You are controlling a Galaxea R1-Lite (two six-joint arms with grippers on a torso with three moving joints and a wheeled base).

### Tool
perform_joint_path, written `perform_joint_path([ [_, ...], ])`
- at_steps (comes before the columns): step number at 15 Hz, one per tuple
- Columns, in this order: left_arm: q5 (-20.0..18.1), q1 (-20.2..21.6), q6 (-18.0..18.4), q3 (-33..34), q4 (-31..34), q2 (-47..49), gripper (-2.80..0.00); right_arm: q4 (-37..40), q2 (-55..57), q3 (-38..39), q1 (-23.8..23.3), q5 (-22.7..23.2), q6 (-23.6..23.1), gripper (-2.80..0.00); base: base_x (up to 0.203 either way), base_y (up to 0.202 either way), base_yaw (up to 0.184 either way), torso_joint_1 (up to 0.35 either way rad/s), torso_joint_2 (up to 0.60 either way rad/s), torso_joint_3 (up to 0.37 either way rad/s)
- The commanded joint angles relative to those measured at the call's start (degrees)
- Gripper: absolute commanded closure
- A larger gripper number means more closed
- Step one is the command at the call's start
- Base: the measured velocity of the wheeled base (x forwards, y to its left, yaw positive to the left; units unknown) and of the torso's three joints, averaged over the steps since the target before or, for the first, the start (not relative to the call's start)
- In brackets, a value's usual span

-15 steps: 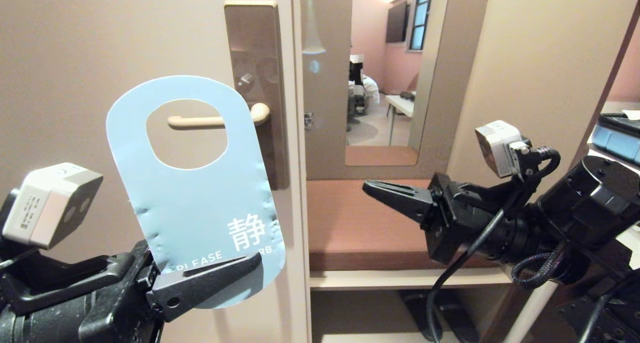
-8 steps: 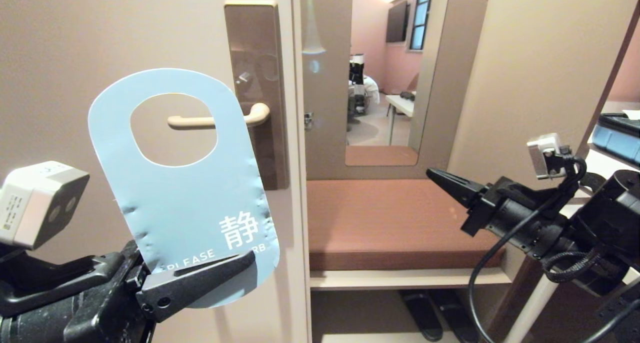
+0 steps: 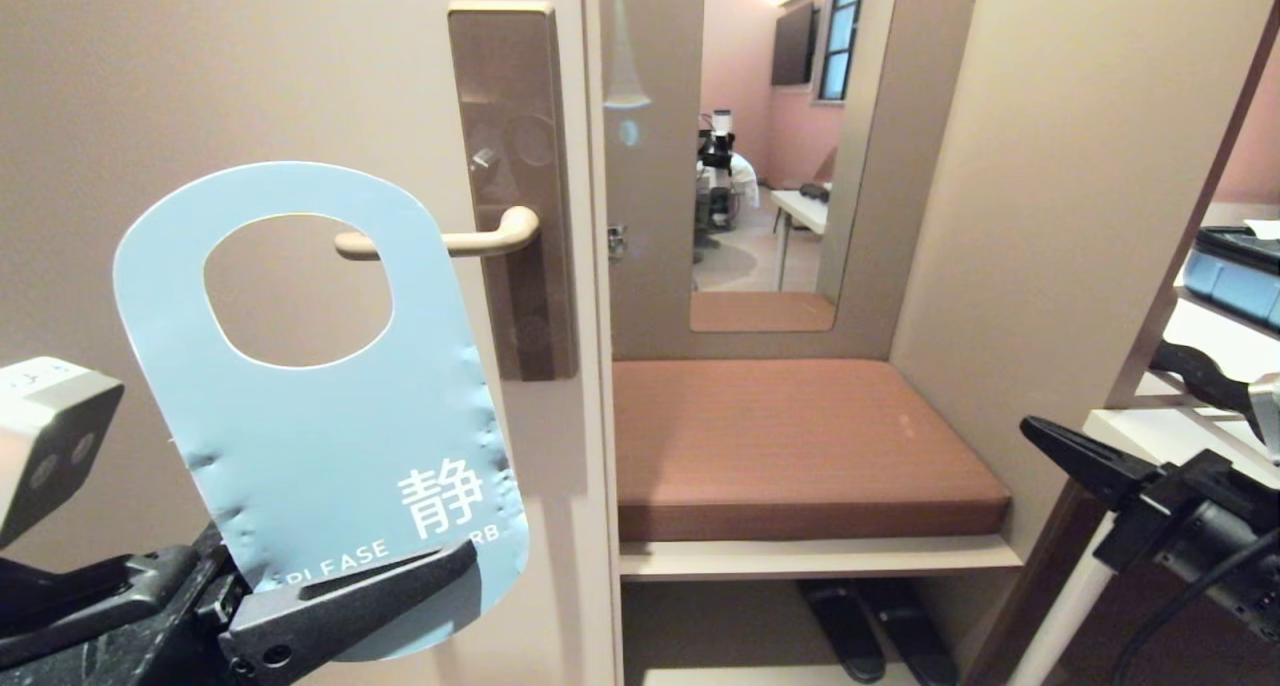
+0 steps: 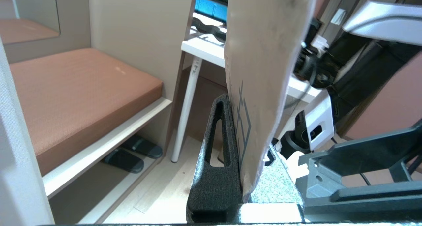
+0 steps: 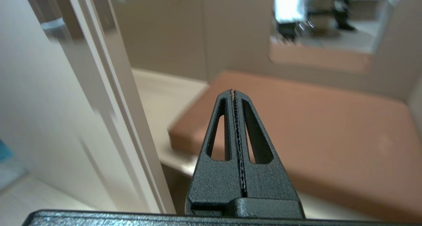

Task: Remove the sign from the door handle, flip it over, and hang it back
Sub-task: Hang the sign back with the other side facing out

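- The left gripper, matte black with slotted wedge-shaped fingers, is clamped on the bottom edge of the sign.
- The sign is a flat light-blue card with rounded ends and a large rounded hole; its surface is dimpled along both edges near the grip, and white lettering reads "PLEASE".
- It stands upright and slightly tilted, off the door handle, a smooth cream lever on a tall brushed brown plate.
- The right gripper is pressed shut and empty, low at the right, near a terracotta cushioned bench.
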Motion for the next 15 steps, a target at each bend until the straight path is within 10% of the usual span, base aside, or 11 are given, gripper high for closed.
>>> perform_joint_path([
  [1, -0.2, 0.7, -0.1, 0.2, -0.2, -1.5, 0.0, 3.3, -7.1, 2.5, -2.3, 0.1, -0.6, 0.0, 0.0, 0.0, 0.0, 0.0, 0.0, 0.0],
  [9, -0.2, 0.7, -0.1, 3.6, -0.2, -6.1, 0.0, 9.4, -12.5, 2.7, -8.2, 0.4, -4.6, 0.0, 0.0, 0.0, 0.0, 0.0, 0.0, 0.0],
  [15, -0.2, 0.5, 0.1, 3.4, -0.2, -7.2, 0.0, 29.7, -29.7, 2.7, -8.2, 1.5, -4.4, 0.0, 0.0, 0.0, 0.0, 0.0, 0.0, 0.0],
])
